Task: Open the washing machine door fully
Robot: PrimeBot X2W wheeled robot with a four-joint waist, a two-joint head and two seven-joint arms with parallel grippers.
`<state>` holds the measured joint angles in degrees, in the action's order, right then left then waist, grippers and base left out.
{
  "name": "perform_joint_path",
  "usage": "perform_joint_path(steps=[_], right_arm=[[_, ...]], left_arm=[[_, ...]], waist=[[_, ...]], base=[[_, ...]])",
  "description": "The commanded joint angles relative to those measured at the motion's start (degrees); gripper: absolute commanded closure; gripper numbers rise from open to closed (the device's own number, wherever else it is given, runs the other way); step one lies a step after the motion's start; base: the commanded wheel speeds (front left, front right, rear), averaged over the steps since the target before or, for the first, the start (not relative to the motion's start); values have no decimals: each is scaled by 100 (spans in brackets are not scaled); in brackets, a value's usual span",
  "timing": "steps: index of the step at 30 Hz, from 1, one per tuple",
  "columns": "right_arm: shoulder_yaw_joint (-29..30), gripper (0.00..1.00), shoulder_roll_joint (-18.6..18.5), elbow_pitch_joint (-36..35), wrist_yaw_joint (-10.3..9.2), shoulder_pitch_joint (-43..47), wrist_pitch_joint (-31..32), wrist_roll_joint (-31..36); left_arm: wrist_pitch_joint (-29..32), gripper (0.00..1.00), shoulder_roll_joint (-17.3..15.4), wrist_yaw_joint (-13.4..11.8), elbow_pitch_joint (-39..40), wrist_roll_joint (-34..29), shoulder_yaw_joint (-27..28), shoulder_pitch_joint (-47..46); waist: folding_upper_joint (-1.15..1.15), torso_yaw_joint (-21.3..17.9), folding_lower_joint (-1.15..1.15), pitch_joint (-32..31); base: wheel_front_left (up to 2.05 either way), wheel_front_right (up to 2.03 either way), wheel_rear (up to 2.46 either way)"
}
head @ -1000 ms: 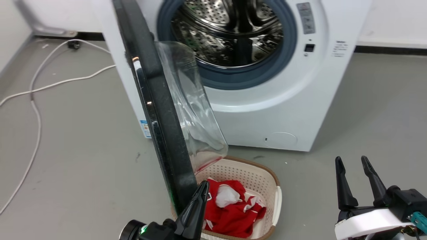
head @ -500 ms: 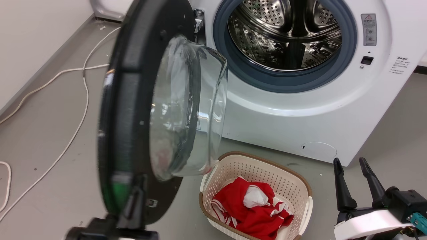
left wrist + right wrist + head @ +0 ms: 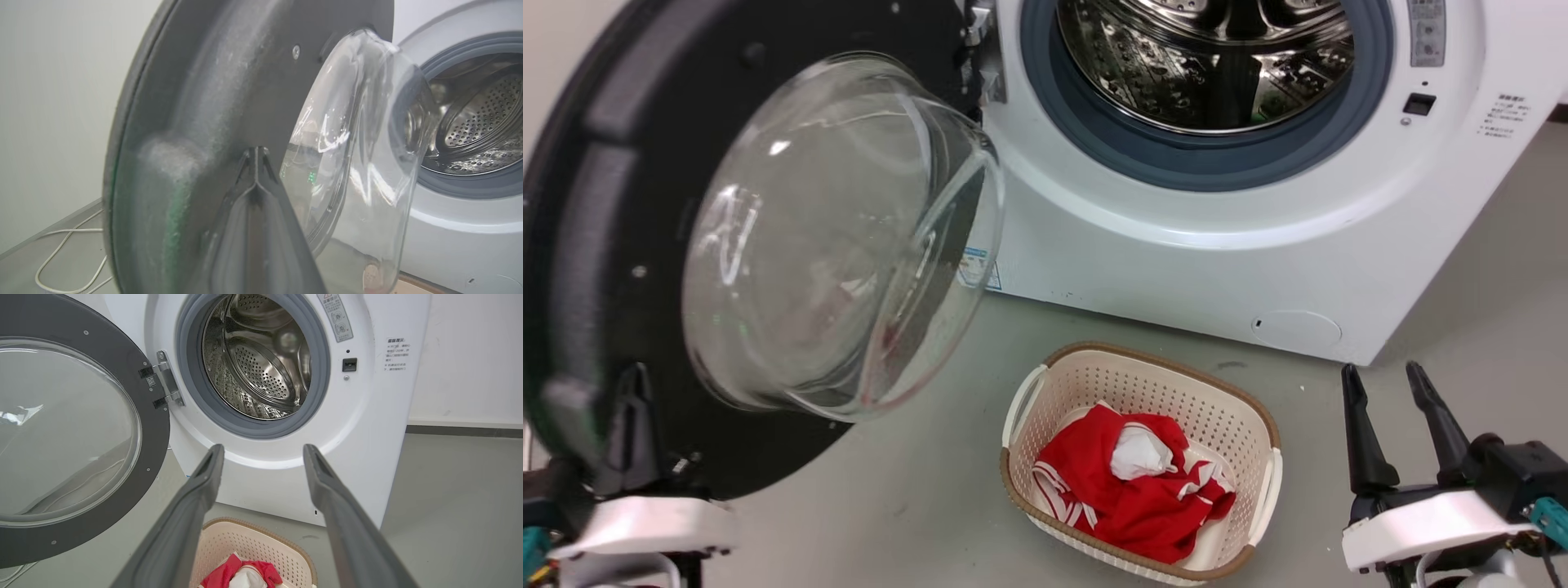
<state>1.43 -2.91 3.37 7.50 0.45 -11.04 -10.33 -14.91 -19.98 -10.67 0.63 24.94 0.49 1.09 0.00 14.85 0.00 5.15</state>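
A: Where is the large round black-rimmed washing machine door (image 3: 588,245)?

B: It stands swung out at the left of the white boxy washing machine (image 3: 1176,261), hanging on its metal hinge (image 3: 167,381) at the left edge of the opening. Its inner face, with the bulging clear glass bowl window (image 3: 833,237), is turned toward the head camera. The round opening is uncovered, so the perforated steel drum (image 3: 1209,57) and the grey rubber gasket (image 3: 1201,167) around it are seen.

A: And the left gripper (image 3: 256,163), what does it do?

B: Its two dark fingers are pressed together, with only a thin seam between them, and they hold nothing. In the left wrist view they rise in front of the black inner face of the door, just beside the glass bowl. Whether the tips touch the door, one cannot tell; that part is blurred.

A: The right gripper (image 3: 1392,408)?

B: It is at the lower right of the head view, well apart from the door, with the fingers spread wide and empty.

A: What is on the grey floor (image 3: 1462,310)?

B: A cream perforated plastic basket (image 3: 1176,392) with a brown rim stands just before the machine, below the opening. A red and white cloth (image 3: 1127,498) lies crumpled inside it. Low on the machine's front are a blue label sticker (image 3: 976,265) at the left and a small round cover (image 3: 1294,327) at the right.
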Motion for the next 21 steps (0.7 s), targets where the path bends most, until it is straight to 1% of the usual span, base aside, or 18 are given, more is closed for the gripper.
perform_joint_path(steps=[1,7,8,9,11,12,16,21], right_arm=[[10,0,8,-29,-2,-106,-4,57],[20,0,8,-34,-2,-189,22,118],[20,0,8,-34,-2,-189,22,118],[39,0,7,-53,-2,-212,-6,188],[39,0,7,-55,-2,-227,-10,199],[46,0,7,-49,-2,-246,-33,225],[47,0,8,-12,-2,-240,-39,226],[37,0,8,45,-2,-195,-52,196]], left_arm=[[-24,100,-103,21,-226,71,242,-151],[-25,100,-319,362,-1016,209,730,-593],[-25,100,-319,362,-1016,209,730,-593],[-26,100,-392,492,-1273,241,868,-743],[-26,100,-417,539,-1393,236,933,-809],[-27,100,-454,672,-1663,168,1091,-956],[-27,100,-349,790,-1786,27,1267,-971],[-28,100,-25,815,-1354,-342,1420,-563]], waist=[[0,-66,0,79],[0,-145,0,170],[0,-145,0,170],[0,-168,0,182],[0,-178,0,189],[0,-201,0,183],[0,-238,0,150],[0,-306,0,48]], base=[[0,0,0],[0,0,0],[0,0,0],[0,0,0],[0,0,0],[0,0,0],[0,0,0],[0,0,0]])
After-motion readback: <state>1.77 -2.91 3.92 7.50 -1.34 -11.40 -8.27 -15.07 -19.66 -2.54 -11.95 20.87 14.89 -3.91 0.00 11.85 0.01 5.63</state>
